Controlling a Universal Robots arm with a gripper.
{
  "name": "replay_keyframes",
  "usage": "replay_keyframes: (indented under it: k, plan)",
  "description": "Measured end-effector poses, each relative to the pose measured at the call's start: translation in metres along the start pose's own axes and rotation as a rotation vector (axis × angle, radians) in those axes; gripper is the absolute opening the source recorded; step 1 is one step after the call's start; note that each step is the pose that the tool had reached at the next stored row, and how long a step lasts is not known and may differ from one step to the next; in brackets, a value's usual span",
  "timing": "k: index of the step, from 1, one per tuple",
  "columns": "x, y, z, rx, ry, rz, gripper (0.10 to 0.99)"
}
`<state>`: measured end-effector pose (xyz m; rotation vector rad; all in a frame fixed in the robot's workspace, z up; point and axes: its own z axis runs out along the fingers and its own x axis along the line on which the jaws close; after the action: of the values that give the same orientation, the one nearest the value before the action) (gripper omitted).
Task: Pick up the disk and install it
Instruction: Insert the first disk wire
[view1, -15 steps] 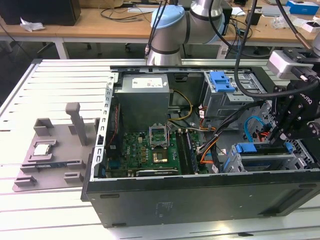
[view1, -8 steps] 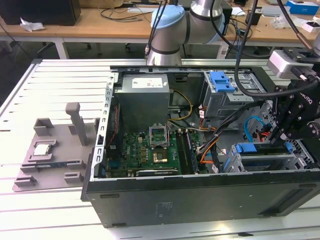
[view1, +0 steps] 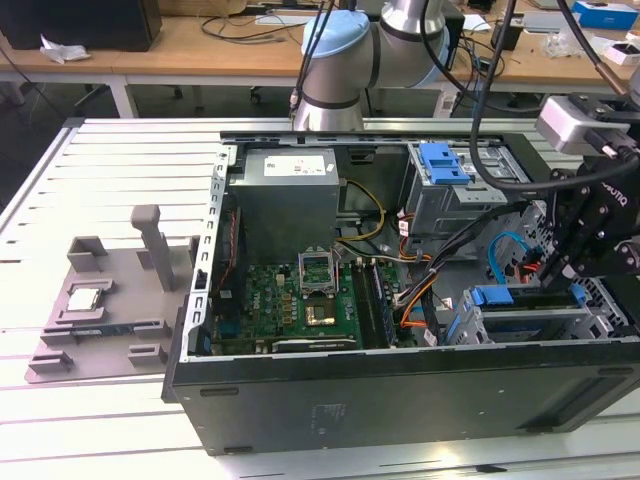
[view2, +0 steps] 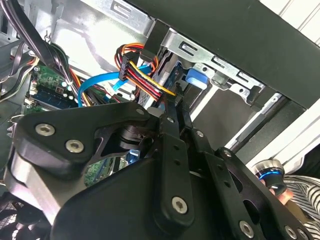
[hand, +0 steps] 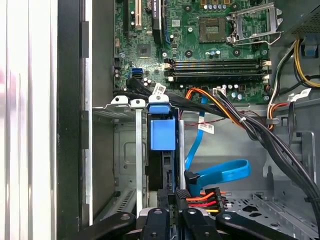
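Observation:
The disk (view1: 528, 322) sits on edge in the drive bay at the front corner of the open computer case, on the exterior view's right. Its blue carrier tab (hand: 162, 134) sticks up between the bay's metal rails, and in the second wrist view the disk (view2: 196, 77) shows as a blue tab inside the silver bay. My gripper (view1: 562, 278) hangs just over the disk's cable end. Its black fingertips (hand: 182, 195) stand pressed close together, shut, beside the red, orange and yellow power plug. The gripper (view2: 175, 102) points down at that same slot.
A blue data cable (hand: 225, 172) and black wire bundles (hand: 260, 132) cross the case floor next to the bay. The green motherboard (view1: 300, 300), the power supply (view1: 290, 190) and a grey cage with a blue latch (view1: 445, 162) fill the case. A grey fixture (view1: 100, 300) lies outside on the exterior view's left.

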<state>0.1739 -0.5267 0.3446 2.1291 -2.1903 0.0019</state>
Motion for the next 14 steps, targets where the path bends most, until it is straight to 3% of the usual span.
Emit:
replay_keyframes:
  k: [14]
  plan:
    - [-0.0005,-0.0001,0.005,-0.001,-0.0005,0.009,0.165]
